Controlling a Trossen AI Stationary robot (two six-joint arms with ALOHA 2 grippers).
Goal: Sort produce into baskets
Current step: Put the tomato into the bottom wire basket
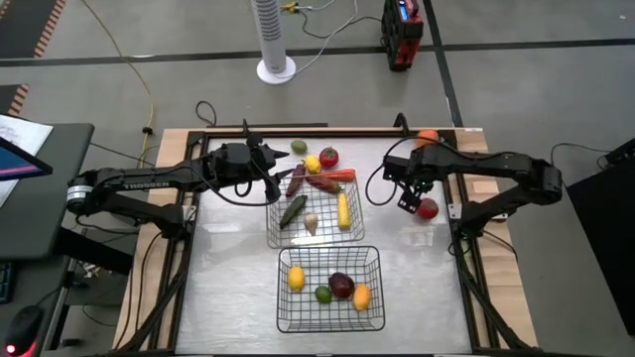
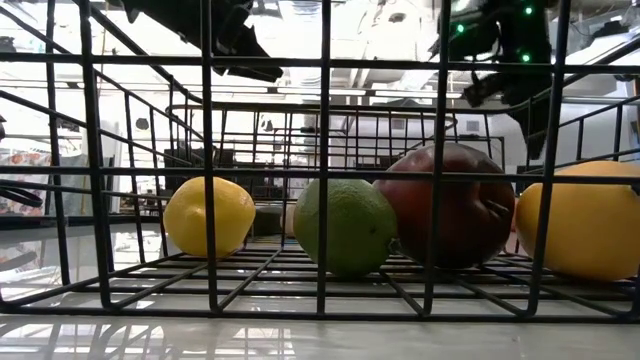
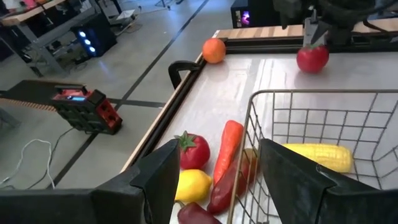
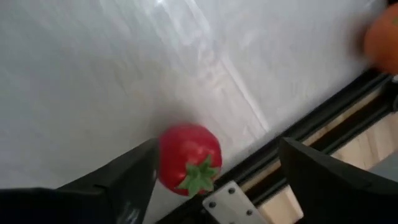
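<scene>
Baskets: two black wire-mesh baskets, the far basket [image 1: 278, 213] mid-table and the near basket [image 1: 288, 315] toward the table's front edge
Near basket contents: four pieces, a lemon [image 1: 296, 279], a lime [image 1: 322, 294], a dark red apple [image 1: 341, 286] and a second yellow-orange fruit [image 1: 361, 296]; the low view shows them in a row behind the grid bars, smooth and rounded
Far basket contents: a cucumber [image 1: 294, 210], a garlic bulb [image 1: 311, 224] and a corn cob [image 1: 343, 210], with a dark eggplant [image 1: 297, 180] at the basket's far end
Loose behind the far basket: a lime [image 1: 300, 147], a lemon [image 1: 313, 164], a tomato [image 1: 328, 156] with a green stem cap, and an orange carrot and a long dark red piece [image 1: 331, 180] lying against the rim
Right side of table: a red tomato-like fruit [image 1: 428, 208] near the right rail, and an orange [image 1: 427, 136] at the far right corner
Left gripper [image 1: 281, 157]: arm reaches in from the left, fingers spread, holding nothing, poised above the loose pile at the far basket's far left corner
Right gripper [image 1: 410, 199]: arm bends in from the right and points down, fingers spread, just beside the red fruit, which sits by one finger [image 4: 134, 177] in the wrist view, not gripped
Table [image 1: 233, 288]: pale, glossy surface with a dark rail and wooden border
</scene>
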